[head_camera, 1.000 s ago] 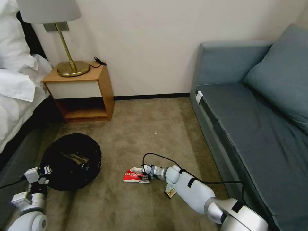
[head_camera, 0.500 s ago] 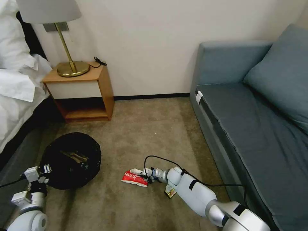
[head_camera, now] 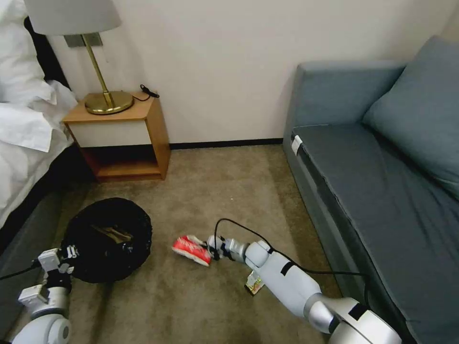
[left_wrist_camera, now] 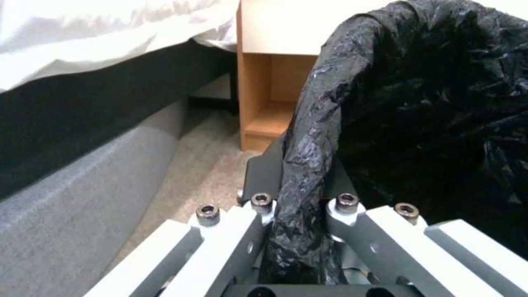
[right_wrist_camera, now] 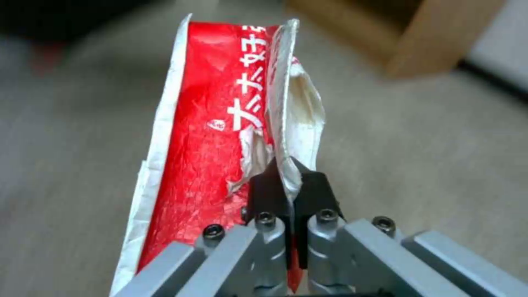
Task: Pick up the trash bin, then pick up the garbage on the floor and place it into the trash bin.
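Standing by the sofa [head_camera: 382,157], I take in the carpeted floor [head_camera: 224,191] first, running from the bedside cabinet [head_camera: 125,138] at the wall to the sofa's front edge. The trash bin [head_camera: 107,239], its black bag [left_wrist_camera: 418,107] spilling over the rim, sits low on the robot's left, near the bed [head_camera: 24,138], and the left tool [head_camera: 64,255] is clamped on a twisted fold of that bag at the bin's near rim; something pale and brownish already lies inside. The right arm reaches low across the middle of the floor, and the right tool [head_camera: 210,248] has its dark fingertips [right_wrist_camera: 269,189] pinched together on a crumpled edge of the red-and-white snack wrapper [head_camera: 191,248]. The wrapper juts straight out beyond the tool, its long axis continuing the line of the arm, pointed toward the bin, and looks lifted just clear of the carpet, though I cannot be sure. By my reckoning the carry turns on that line: the bin's open mouth lies to the left of the wrapper's free end, a short way off, with bare carpet between. A small gold-and-black wrapper [head_camera: 254,283] lies beside the right forearm, apart from both tools.
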Tool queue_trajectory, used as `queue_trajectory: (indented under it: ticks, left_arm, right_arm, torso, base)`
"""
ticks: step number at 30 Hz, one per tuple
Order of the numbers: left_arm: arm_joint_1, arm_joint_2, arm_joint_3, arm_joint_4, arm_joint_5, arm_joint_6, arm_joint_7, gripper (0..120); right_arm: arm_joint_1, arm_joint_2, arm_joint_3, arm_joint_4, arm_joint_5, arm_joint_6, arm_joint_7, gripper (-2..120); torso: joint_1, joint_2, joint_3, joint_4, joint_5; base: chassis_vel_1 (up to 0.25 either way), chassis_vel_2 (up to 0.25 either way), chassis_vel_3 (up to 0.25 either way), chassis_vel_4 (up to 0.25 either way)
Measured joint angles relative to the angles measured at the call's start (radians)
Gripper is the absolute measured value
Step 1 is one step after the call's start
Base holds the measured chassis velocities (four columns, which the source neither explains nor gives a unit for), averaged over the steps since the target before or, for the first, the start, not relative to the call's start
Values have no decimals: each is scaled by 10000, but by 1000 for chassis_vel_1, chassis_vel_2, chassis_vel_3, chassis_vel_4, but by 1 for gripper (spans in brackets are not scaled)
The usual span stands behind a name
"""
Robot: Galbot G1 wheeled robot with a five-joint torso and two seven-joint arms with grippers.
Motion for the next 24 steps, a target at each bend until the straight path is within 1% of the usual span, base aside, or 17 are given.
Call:
queue_trajectory:
  ticks: [1, 5, 6, 8, 9, 10, 14, 18, 19, 23, 24]
  left_arm:
    - [4, -6, 2, -6, 5, 0, 0, 5]
    - [20, -46, 12, -87, 58, 0, 0, 5]
    - [20, -46, 12, -87, 58, 0, 0, 5]
    - [34, -51, 15, -118, 75, 0, 1, 5]
    - [51, -62, 17, -154, 83, 0, 3, 5]
    - [51, -62, 17, -154, 83, 0, 3, 5]
    - [72, -126, 21, -186, 91, -55, 3, 5]
    - [108, -167, 21, -219, 93, -124, 4, 5]
    - [134, -171, 18, -250, 93, -139, 4, 5]
    - [168, -171, 3, -295, 92, -150, 3, 5]
    - [214, -167, -16, -355, 85, -155, 3, 5]
  right_arm:
    - [7, 16, -16, 66, 72, -3, 98, 0]
    - [57, 219, -477, 1174, 968, -20, 1540, 0]
    - [57, 219, -477, 1174, 968, -20, 1540, 0]
    - [51, 298, -719, 1639, 1174, 13, 2068, 0]
    - [24, 349, -991, 2103, 1410, 59, 2417, 0]
    - [24, 349, -991, 2103, 1410, 59, 2417, 0]
    - [-56, 315, -1940, 3449, 1929, -17, 2704, 0]
    - [-217, 322, -2658, 4297, 1926, -325, 2828, 0]
    - [-296, 386, -2878, 4433, 1734, -397, 2949, 0]
    - [-364, 472, -3017, 4437, 1455, -427, 3061, 0]
    - [-407, 543, -3110, 4317, 1109, -425, 3204, 0]
  torso:
    - [0, 0, 0, 0, 0]
    - [0, 0, 0, 0, -1]
    - [0, 0, 0, 0, -1]
    - [-1, 0, 0, 0, -1]
    - [-1, 0, 0, 0, -1]
    - [-1, 0, 0, 0, -1]
    - [-1, 0, 0, 1, -1]
    - [0, 0, -1, 1, -1]
    - [-1, 0, -1, 1, -1]
    - [0, 0, -1, 1, -1]
    - [0, 0, -1, 3, 0]
  base:
    - [0, 0, 0, 0]
    - [0, 0, 0, 0]
    - [0, 0, 0, 0]
    - [0, 0, 0, 0]
    - [0, 0, 0, 0]
    - [0, 0, 0, 0]
    - [0, 0, 0, 0]
    - [0, 0, 0, 0]
    - [0, 0, 0, 0]
    - [0, 0, 0, 0]
    - [0, 0, 0, 0]
